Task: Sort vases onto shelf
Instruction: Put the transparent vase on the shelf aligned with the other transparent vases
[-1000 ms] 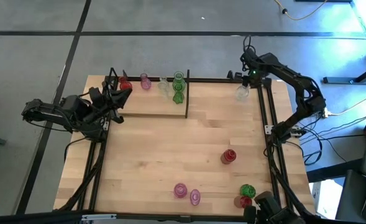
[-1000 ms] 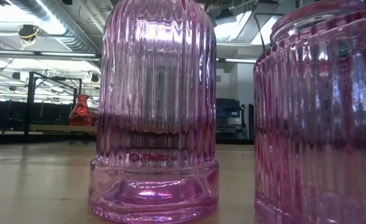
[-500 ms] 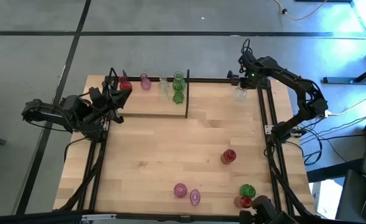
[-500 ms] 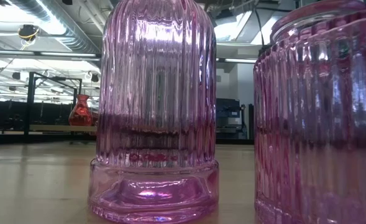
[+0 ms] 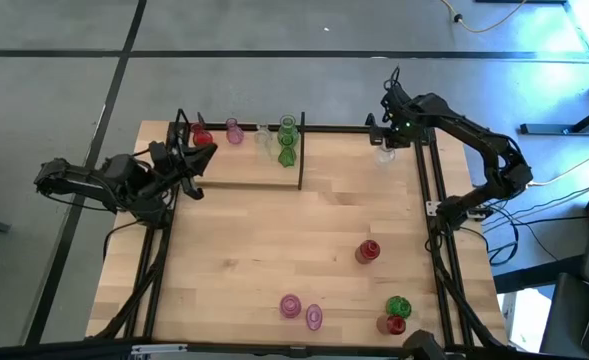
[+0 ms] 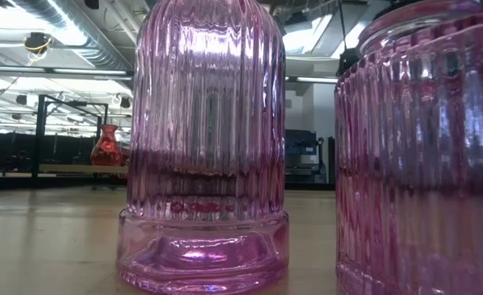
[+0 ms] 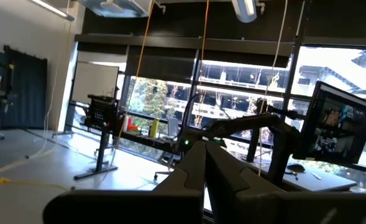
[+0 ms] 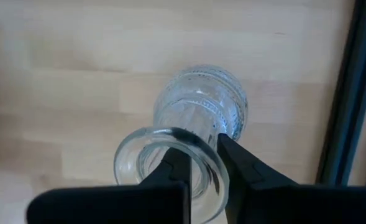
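My right gripper [image 5: 388, 133] is at the table's far right corner, pointing down and shut on a small clear vase [image 8: 198, 109], which also shows in the high view [image 5: 385, 153]. My left gripper [image 5: 196, 152] waits shut at the left end of the shelf [image 5: 239, 170], touching nothing. On the shelf's far edge stand a red vase [image 5: 202, 138], a pink vase [image 5: 234, 131], a clear vase [image 5: 264, 139] and two green vases [image 5: 287, 150]. More vases stand on the table: two red [image 5: 368, 251], two pink [image 5: 290, 306] and one green [image 5: 398, 306]. My right gripper pinches the clear vase's flared rim [image 8: 215, 163] on one side, one finger [image 8: 178, 171] inside the mouth and the other [image 8: 235, 163] outside. The fingers come from above, pointing down. The vase hangs below them; whether its base is off the table I cannot tell.
Black frame rails [image 5: 436, 215] run along the table's right edge, close beside the held vase. The low view is filled by the two pink vases [image 6: 204, 147] near the front edge. The table's middle [image 5: 274, 235] is bare wood.
My right gripper has gone a little toward the table's left edge, and the clear vase under it has shifted the same way. My left arm has kept still.
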